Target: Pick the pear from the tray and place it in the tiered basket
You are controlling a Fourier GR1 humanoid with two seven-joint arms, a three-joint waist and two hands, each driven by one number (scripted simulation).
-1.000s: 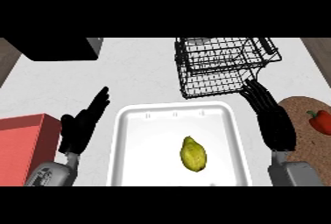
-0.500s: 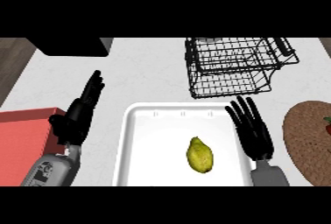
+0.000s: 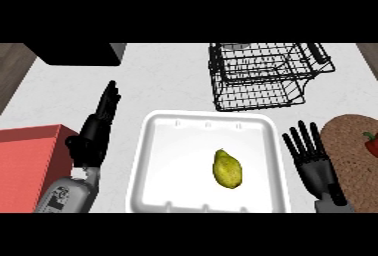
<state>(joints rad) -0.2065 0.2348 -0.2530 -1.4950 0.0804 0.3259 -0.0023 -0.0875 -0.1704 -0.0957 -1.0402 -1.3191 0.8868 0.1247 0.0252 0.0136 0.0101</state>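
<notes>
1. Covering most of the view, the pale worktop (image 3: 162, 85) carries all the things.
2. The white tray (image 3: 181, 165) lies in the middle, near the lower edge, with its long side running away from the robot.
3. The tiered basket (image 3: 255, 95) of black wire stands beyond the tray, toward the right, well apart from the pear.
4. A red block (image 3: 29, 165) lies at the left edge, and a brown round mat (image 3: 351, 165) at the right edge.
5. A black box (image 3: 77, 52) stands in the far left corner.
6. The left hand (image 3: 92, 137) shows between the red block and the tray. Its fingers are straight and pressed together, they point away from the robot, and it holds nothing.
7. The right hand (image 3: 316, 162) shows just beside the tray's right rim, between the tray and the mat. Its fingers are straight and spread, and it holds nothing.
8. The pear (image 3: 227, 169), yellow-green, lies inside the tray, a little right of the middle, and no hand touches it.
9. A small red thing (image 3: 370, 142) lies on the mat, cut by the view's edge.
</notes>
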